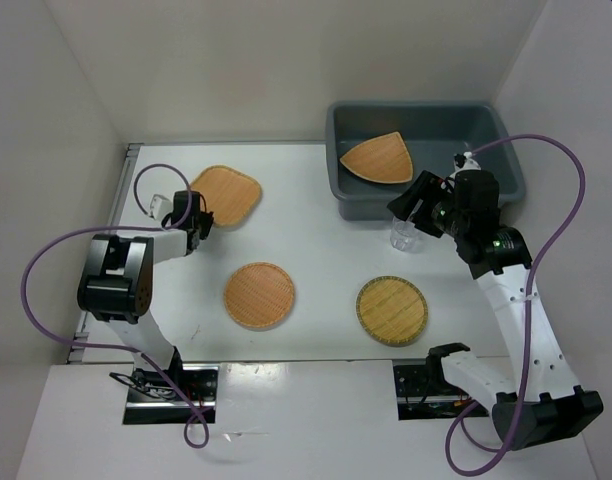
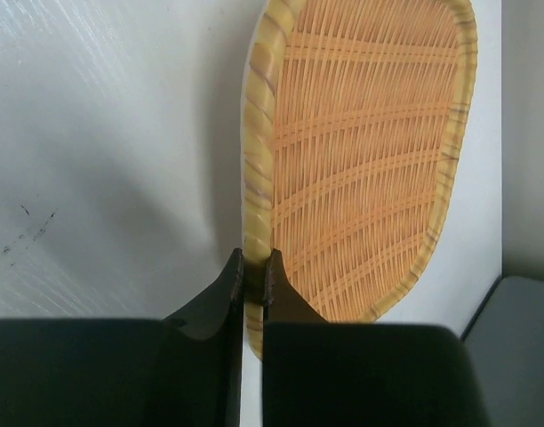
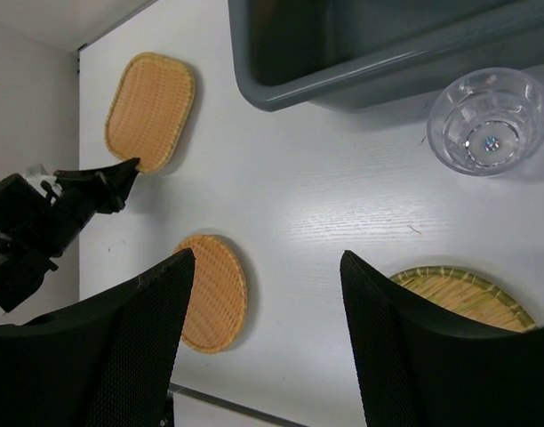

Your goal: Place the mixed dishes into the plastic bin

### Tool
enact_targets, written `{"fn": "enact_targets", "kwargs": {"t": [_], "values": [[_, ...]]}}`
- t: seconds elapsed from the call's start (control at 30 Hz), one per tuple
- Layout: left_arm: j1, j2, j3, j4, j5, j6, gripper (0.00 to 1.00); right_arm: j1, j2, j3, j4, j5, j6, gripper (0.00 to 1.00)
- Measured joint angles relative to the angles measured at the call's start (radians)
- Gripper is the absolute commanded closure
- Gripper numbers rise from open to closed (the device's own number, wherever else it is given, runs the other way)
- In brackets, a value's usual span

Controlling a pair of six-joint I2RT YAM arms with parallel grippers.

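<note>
My left gripper (image 1: 199, 222) is shut on the near rim of a rounded-square woven plate (image 1: 226, 193) at the table's back left; the left wrist view shows the fingers (image 2: 256, 267) pinching its pale rim (image 2: 361, 160). A triangular plate (image 1: 378, 158) lies in the grey-blue bin (image 1: 406, 104). A round orange plate (image 1: 259, 295) and a paler round plate (image 1: 392, 310) lie flat on the table. The clear glass cup (image 1: 404, 236) stands just in front of the bin. My right gripper (image 1: 418, 200) is open and empty above the cup (image 3: 490, 120).
In the right wrist view the bin's wall (image 3: 343, 84) is at the top, with the held plate (image 3: 150, 109), round orange plate (image 3: 217, 294) and paler plate (image 3: 468, 294) below. White walls enclose the table at the left, back and right.
</note>
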Motion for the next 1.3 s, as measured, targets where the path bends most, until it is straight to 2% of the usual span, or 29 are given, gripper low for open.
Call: {"fn": "enact_targets", "kwargs": {"t": [0.27,0.4,0.63,0.8,1.07,1.3], "values": [[0.000,-0.084,0.017,-0.066,0.022,0.063,1.00,0.000,0.014,0.002,0.000,-0.045,-0.017,0.26],[0.000,-0.171,0.027,-0.091,0.066,0.115,1.00,0.015,0.075,0.003,0.013,-0.092,-0.032,0.20],[0.000,-0.309,0.027,-0.133,0.159,0.189,1.00,0.050,0.209,0.008,0.062,-0.165,-0.061,0.19],[-0.001,-0.348,0.027,-0.169,0.227,0.215,1.00,0.071,0.280,0.025,0.103,-0.215,-0.067,0.18],[-0.001,-0.397,0.027,-0.190,0.326,0.233,1.00,0.174,0.394,0.088,0.187,-0.311,-0.063,0.13],[-0.001,-0.413,0.033,-0.206,0.425,0.214,1.00,0.195,0.481,0.093,0.249,-0.375,-0.048,0.12]]}}
